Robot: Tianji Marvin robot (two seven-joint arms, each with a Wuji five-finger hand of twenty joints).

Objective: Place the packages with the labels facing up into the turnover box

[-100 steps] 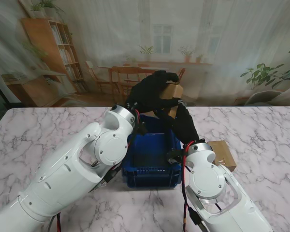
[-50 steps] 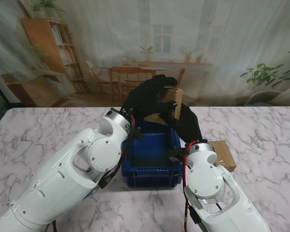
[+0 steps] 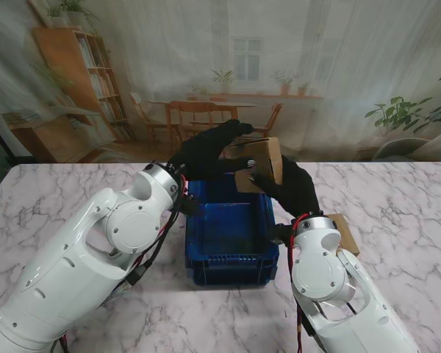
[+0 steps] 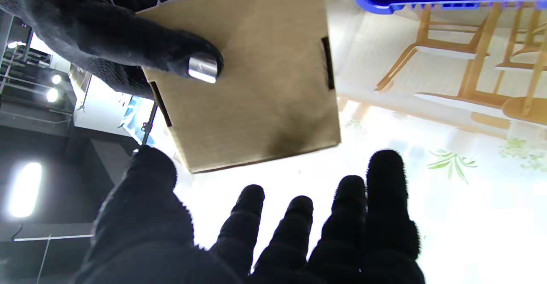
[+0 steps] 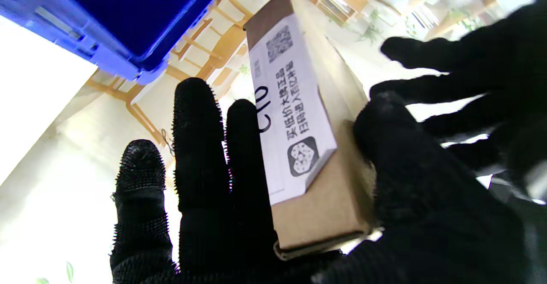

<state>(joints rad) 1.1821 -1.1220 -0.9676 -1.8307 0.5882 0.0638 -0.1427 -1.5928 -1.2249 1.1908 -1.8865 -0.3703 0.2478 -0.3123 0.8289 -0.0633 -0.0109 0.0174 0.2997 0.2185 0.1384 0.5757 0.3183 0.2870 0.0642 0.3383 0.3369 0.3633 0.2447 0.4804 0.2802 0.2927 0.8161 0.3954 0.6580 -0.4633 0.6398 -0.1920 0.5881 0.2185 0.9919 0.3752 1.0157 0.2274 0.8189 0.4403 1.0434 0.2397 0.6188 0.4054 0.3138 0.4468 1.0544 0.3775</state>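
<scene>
While my right hand (image 3: 290, 184) grips the cardboard package (image 3: 259, 163) between thumb and fingers, held upright over the far rim of the blue turnover box (image 3: 228, 265), its white label (image 5: 290, 113) faces sideways, not up; my left hand (image 3: 206, 151) hangs just beside it, fingers spread, holding nothing; a second package (image 3: 342, 234) lies on the table right of the box; the right hand, I judge, must tip the label skyward.

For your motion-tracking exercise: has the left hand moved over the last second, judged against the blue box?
Yes. The left hand has drawn back toward the robot's left, off the package, relative to the blue box.
</scene>
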